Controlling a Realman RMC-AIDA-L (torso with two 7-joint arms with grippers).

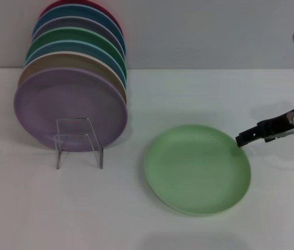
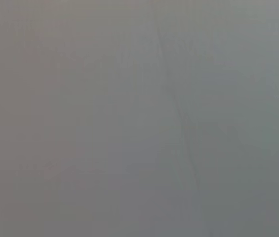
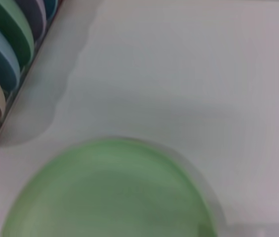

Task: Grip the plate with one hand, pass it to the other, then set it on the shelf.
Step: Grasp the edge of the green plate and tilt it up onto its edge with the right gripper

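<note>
At the plate's [image 1: 197, 169] right rim — right hand [image 1: 242, 139], just touching.

table [image 1: 42, 219] bare in front and left of plate [image 1: 197, 169] | open strip between plate and shelf [image 1: 78, 141] | row of upright plates [image 1: 73, 88] fills shelf, blocking the far left | right gripper [image 1: 239, 139] at plate's far right rim, closing that side

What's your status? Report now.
Right gripper at the plate rim, grip unconfirmed. Left gripper out of view. Plate flat on table. Shelf nearly full.
</note>
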